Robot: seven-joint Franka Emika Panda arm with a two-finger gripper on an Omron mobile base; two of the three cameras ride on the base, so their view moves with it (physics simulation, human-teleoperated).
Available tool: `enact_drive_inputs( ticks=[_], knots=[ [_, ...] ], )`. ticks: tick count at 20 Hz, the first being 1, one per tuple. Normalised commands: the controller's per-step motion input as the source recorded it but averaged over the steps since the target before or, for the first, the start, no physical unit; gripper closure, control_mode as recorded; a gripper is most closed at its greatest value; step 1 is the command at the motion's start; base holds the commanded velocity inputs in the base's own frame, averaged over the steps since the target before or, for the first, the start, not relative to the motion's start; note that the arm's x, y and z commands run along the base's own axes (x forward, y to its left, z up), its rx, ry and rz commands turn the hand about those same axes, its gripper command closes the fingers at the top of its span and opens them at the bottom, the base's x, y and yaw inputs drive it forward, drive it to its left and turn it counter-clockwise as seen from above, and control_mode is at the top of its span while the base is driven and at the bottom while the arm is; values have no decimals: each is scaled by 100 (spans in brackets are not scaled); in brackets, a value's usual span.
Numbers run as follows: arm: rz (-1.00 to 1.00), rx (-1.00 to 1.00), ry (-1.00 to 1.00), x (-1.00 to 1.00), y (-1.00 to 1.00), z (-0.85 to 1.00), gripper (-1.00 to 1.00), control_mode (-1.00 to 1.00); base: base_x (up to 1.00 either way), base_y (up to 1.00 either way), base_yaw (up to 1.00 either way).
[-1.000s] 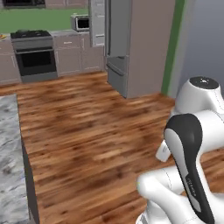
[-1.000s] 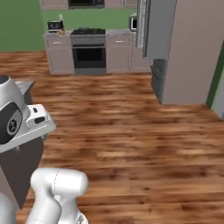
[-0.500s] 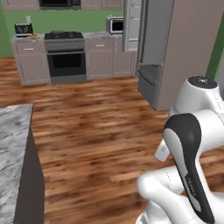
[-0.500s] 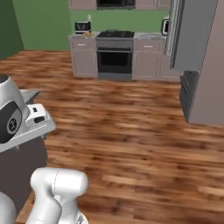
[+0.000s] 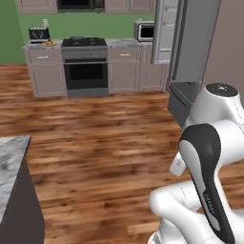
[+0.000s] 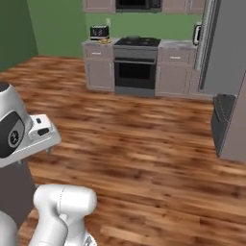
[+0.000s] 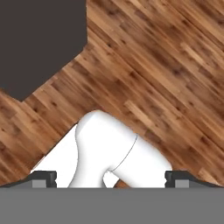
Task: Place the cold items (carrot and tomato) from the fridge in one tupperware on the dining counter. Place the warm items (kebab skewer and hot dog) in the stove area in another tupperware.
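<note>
My gripper point(image 7: 111, 180) is open: its two dark fingertips point(image 7: 43, 177) stand far apart at the bottom of the hand view, with nothing between them, above wooden floor. The arm is folded close over the base. The stove point(image 5: 86, 62) stands at the far wall, also seen as the stove point(image 6: 136, 62) in the right base view. The fridge point(image 5: 193, 57) is to its right with its door point(image 5: 164, 28) swung open. A corner of the dining counter point(image 5: 9, 162) shows at the lower left. A small yellowish thing point(image 5: 47, 44) lies beside the toaster, too small to name. Carrot, tomato, kebab skewer, hot dog and tupperware are out of view.
Wooden floor point(image 5: 105, 138) stretches between the base and the far cabinets. A toaster point(image 5: 39, 34) and a microwave point(image 5: 144, 30) sit on the back counter. The fridge's lower drawer point(image 6: 222, 120) is shut. A dark counter side point(image 7: 39, 39) fills the hand view's upper left.
The whole picture has slid to the right in both base views, so the base has turned; the stove now sits nearer the middle, the fridge nearer the right edge. The folded arm and open gripper look unchanged.
</note>
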Motion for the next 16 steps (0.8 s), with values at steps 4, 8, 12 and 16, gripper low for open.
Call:
enact_drive_inputs(
  ticks=[4,8,12,16],
  knots=[
    [0,0,0,0,0,0,-100,100,100,-25,12],
    [0,0,0,0,0,0,-100,100,100,-8,3],
    [0,0,0,0,0,0,-100,100,100,0,0],
    [0,0,0,0,0,0,-100,100,100,9,0]
  ],
)
